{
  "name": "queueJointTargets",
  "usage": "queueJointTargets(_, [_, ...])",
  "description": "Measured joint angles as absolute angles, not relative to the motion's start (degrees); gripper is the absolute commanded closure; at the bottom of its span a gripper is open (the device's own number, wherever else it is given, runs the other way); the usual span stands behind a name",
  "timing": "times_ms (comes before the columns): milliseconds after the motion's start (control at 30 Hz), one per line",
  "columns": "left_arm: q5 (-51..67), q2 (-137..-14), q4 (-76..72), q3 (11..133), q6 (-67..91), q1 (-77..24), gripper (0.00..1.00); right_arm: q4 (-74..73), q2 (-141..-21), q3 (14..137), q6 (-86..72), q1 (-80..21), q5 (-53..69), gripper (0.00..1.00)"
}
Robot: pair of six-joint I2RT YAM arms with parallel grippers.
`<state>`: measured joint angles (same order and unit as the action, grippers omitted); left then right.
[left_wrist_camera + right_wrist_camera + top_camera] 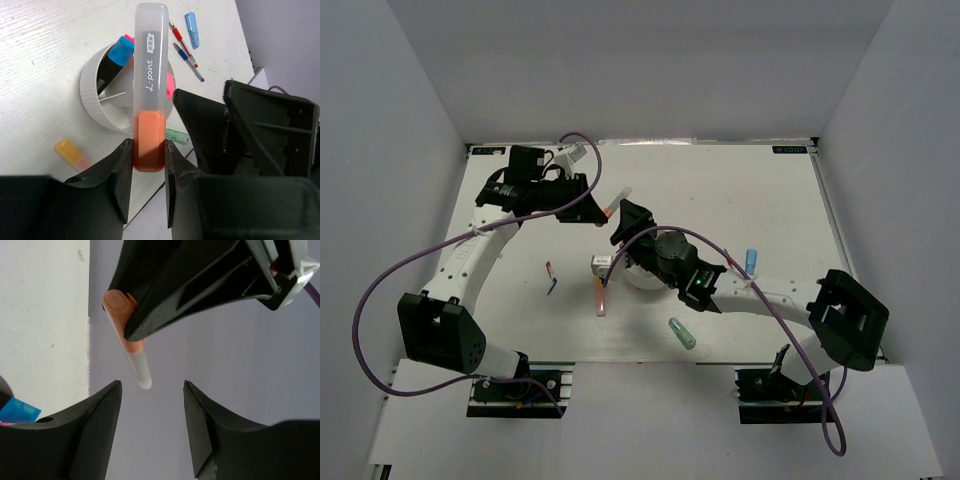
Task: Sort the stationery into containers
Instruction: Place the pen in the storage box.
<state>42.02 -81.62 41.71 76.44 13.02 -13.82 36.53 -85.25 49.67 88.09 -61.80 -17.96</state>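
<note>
- Firmly clenched at the left gripper (148,146): both fingers (122,167) pressed onto the orange lower body of the held highlighter (150,100), with the frosted clear cap pointing away from the wrist.
- Up off the table (40,45), overlapping the white cup (89,82) from the left wrist's angle; whether directly above it, cannot tell.
- Closing at the right gripper (151,387): jaws partly open, nothing between them.
- From the right wrist, tip of that clear cap just above the gap, touching neither finger.
- From overhead, both grippers close together at the far-left side of the cup, with the right arm stretched across most of it.
- Inside the cup: black-and-blue highlighter (116,57) leaning in one compartment, blue end up; pink highlighter (171,86) in another, mostly hidden behind the held one.
- Flat on the table near the cup: mint-green highlighter (177,136) on one side, loose orange highlighter (70,151) on the other.
- Farther off: red pen (182,42) and blue pen (189,61) lying side by side, nearly touching, with a blue highlighter (192,29) just beyond them.
</note>
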Motion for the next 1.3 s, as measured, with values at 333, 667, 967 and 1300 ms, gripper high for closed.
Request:
queueJointTargets(333, [41.52, -81.62, 41.58, 76.47, 12.64, -15.9, 1.0, 36.18, -86.7, 49.74, 88.07, -61.98, -17.63, 0.47])
queueJointTargets(667, [38.46, -81.62, 41.63, 77.12, 11.07, -18.35, 1.0, 34.96, -88.77, 51.66, 87.68, -62.72, -17.43, 0.6])
queueJointTargets(967, [36.34, -81.62, 41.85, 77.21, 9.54, -19.27, 1.0, 33.01, -89.14, 52.38, 86.83, -62.74, -18.09, 0.94])
queueJointTargets(1300, [35.81, -80.71, 40.75, 76.79, 9.21, -19.66, 0.62, 34.15, -89.12, 52.38, 86.3, -62.76, -19.49, 1.0])
